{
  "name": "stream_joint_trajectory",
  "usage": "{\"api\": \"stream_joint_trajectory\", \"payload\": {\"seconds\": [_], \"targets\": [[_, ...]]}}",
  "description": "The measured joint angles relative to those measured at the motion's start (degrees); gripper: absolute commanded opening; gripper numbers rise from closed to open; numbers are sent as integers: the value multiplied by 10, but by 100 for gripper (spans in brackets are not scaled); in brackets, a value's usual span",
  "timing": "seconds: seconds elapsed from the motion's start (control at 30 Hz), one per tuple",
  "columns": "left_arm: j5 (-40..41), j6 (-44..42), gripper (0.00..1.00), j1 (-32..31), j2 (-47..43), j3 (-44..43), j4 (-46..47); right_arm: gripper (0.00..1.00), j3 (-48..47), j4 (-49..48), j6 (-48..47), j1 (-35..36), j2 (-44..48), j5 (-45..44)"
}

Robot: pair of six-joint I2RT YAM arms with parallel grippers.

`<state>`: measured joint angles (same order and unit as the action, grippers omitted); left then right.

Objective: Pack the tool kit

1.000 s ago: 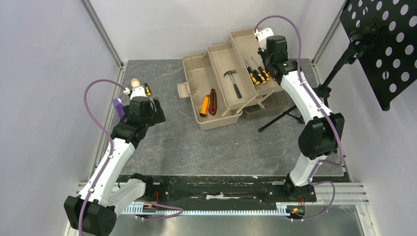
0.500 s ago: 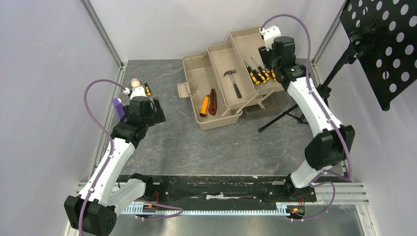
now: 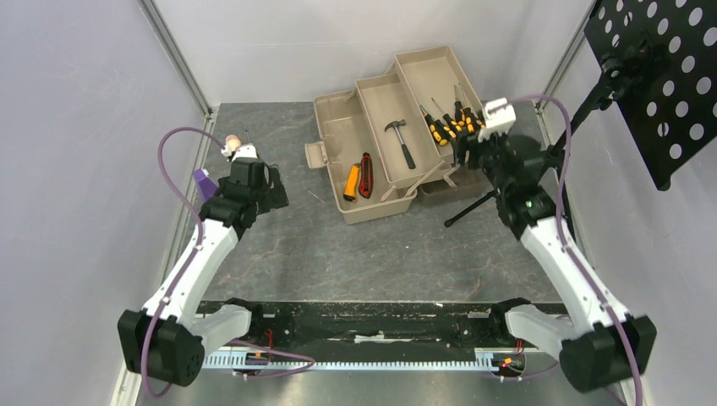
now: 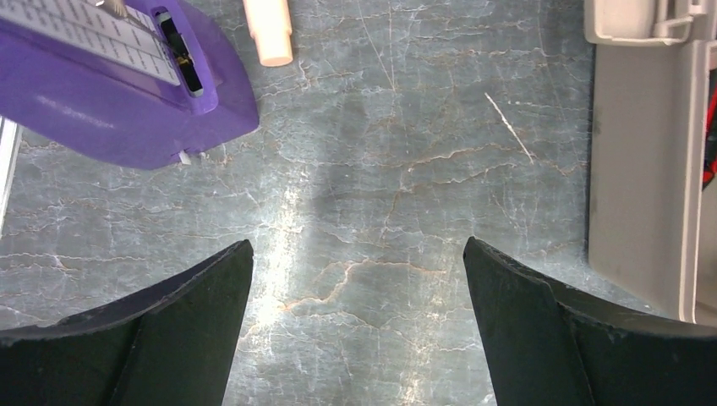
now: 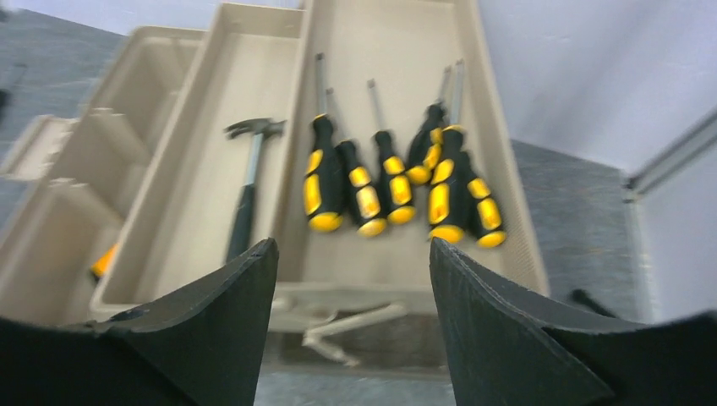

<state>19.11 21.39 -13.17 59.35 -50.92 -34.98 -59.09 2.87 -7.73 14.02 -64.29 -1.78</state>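
While both arms hover over the table [image 3: 355, 254], I see the toolbox [image 3: 334, 139] at the far middle, its trays folded out. Screwdrivers [image 5: 393, 182] lie side by side in the far right tray, the hammer [image 5: 245, 194] in the middle tray, and the knife [image 3: 365, 174] in the left compartment. My right gripper [image 5: 353, 245] hangs by the right end of the box, fingers apart and empty. My left gripper [image 4: 357, 245], spread wide, holds nothing, beside the purple block [image 4: 110, 93] and a beige rod [image 4: 269, 34].
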Motion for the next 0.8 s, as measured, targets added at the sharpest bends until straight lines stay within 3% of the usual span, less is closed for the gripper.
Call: {"api": "stream_joint_trajectory", "payload": {"seconds": [0.3, 0.53, 0.8], "targets": [[-2, 1, 92, 38, 203, -164, -14, 80, 270, -216, 136, 0, 198, 89], [-15, 2, 88, 87, 388, -287, 12, 88, 363, -312, 163, 0, 285, 92], [-49, 6, 79, 139, 574, -423, 8, 94, 390, -372, 161, 5, 342, 77]]}}
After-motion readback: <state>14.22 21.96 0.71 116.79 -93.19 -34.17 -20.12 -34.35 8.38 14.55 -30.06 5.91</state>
